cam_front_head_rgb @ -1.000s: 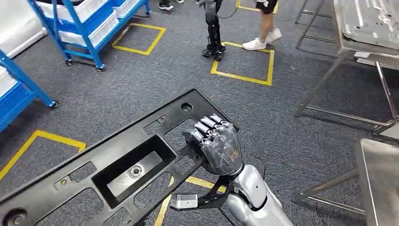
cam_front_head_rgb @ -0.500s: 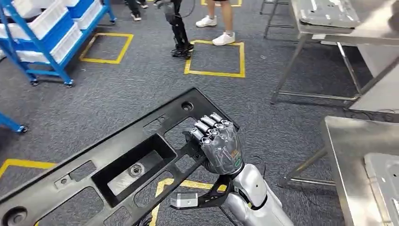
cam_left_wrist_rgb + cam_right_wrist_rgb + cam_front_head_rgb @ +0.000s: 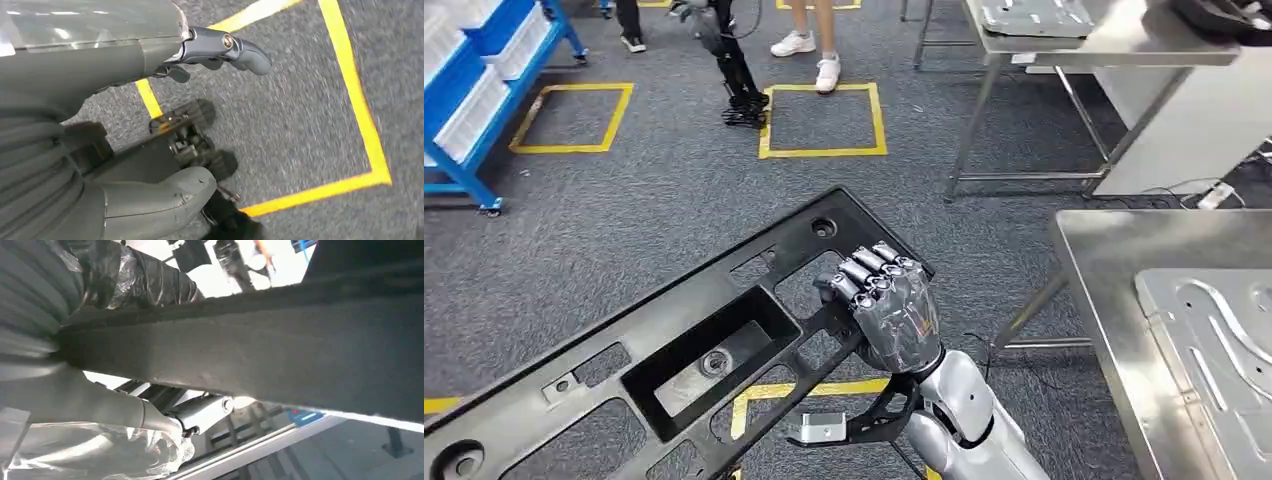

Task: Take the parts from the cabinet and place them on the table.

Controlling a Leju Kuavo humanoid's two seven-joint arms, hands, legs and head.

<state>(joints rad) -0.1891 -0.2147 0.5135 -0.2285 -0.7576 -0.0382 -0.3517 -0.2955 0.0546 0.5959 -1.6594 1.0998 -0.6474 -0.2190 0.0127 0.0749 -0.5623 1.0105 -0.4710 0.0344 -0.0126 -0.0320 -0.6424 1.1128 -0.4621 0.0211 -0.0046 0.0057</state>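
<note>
A long black plastic frame part (image 3: 604,385) with several cut-outs crosses the lower left of the head view, held above the grey carpet. My right hand (image 3: 889,305) grips a bar near the part's right end, fingers curled over it. In the right wrist view the part's dark underside (image 3: 280,350) runs past my right hand (image 3: 75,300). In the left wrist view my left hand (image 3: 100,125) hangs over the carpet, and whether it holds anything is unclear. The steel table (image 3: 1104,250) stands at the right.
A pressed metal sheet (image 3: 1214,340) lies on the near table. A second steel table (image 3: 1074,45) stands behind it. Blue shelving (image 3: 474,90) is at the far left. People's legs (image 3: 809,40) and a black stand (image 3: 739,80) are beside yellow floor squares (image 3: 824,120).
The camera has turned right: shelving, floor squares and people slid left, and the near steel table came further into view. My right hand and the black part keep their place in the picture.
</note>
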